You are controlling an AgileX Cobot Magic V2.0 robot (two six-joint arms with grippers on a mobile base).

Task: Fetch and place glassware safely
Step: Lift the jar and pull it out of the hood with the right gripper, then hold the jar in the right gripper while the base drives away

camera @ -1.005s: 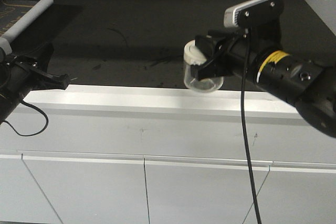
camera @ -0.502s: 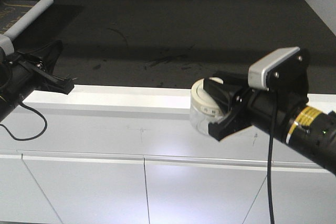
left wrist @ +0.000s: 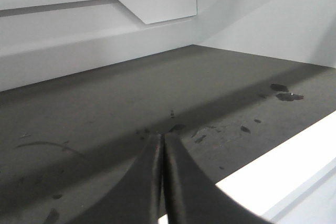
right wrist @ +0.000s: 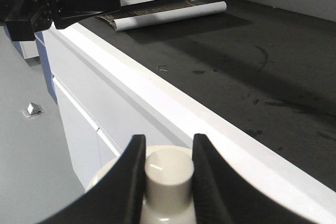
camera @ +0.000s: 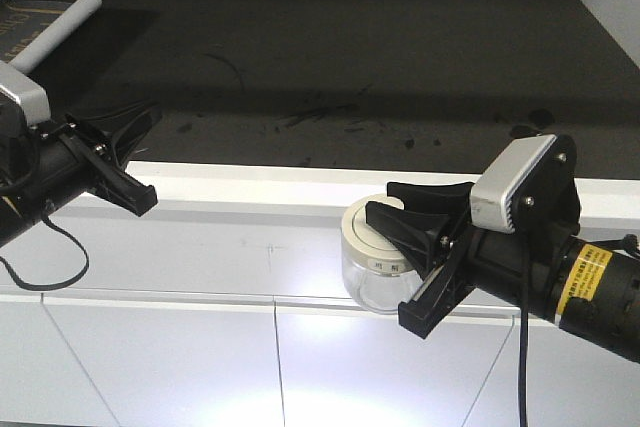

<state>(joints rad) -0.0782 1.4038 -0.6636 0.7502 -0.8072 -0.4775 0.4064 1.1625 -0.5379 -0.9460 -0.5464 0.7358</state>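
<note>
The right pincer (right wrist: 168,142) grips the cream lid's knob (right wrist: 169,182) near the white counter edge (right wrist: 157,93).

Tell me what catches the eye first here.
The lidded glass jar, pinched by its lid knob in the right end effector, hangs in front of the white cabinet, clear of the dark countertop. At far left, the left end effector sits shut and empty at the counter's front edge.

A broad, soft shadow band crosses the dark table (camera: 400,57). Its white front edge blows out, and glare pools low on the cabinet doors (camera: 280,387). Up close, the left pincer (left wrist: 161,142) and right pincer (right wrist: 168,145) blur.
</note>
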